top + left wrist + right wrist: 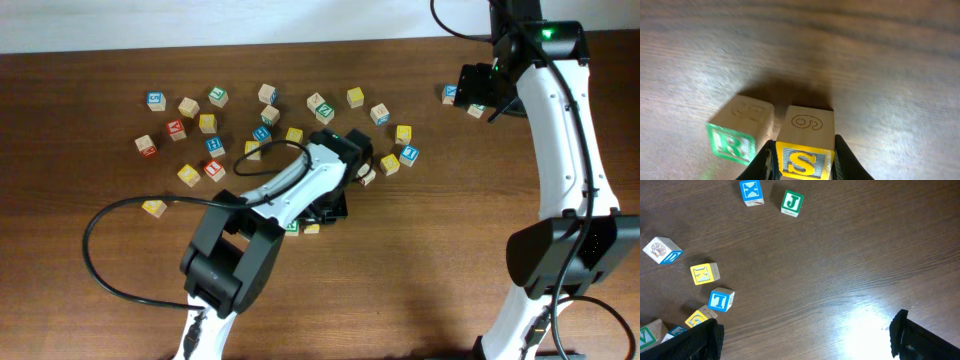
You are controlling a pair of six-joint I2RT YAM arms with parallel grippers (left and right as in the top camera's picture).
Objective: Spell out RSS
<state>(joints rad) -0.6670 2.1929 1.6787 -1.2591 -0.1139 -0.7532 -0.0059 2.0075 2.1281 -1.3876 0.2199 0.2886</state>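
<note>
My left gripper [803, 167] is opening around a wooden block with a yellow S face [804, 131], low over the table. A block with a green R face [732, 145] stands just left of it, close beside it or touching. In the overhead view the left gripper [316, 217] is at the table's middle, with the green R block [291, 228] and the yellow S block [312, 229] at its tip. My right gripper [805, 335] is open and empty over bare wood at the far right [480, 92]. Other S blocks cannot be picked out.
Several loose letter blocks lie scattered across the far middle of the table [265, 115]. Near the right gripper are a blue block [751, 192], a green J block [791, 202], a yellow block [704, 273] and a blue T block [721, 300]. A black cable [110, 215] loops at the left.
</note>
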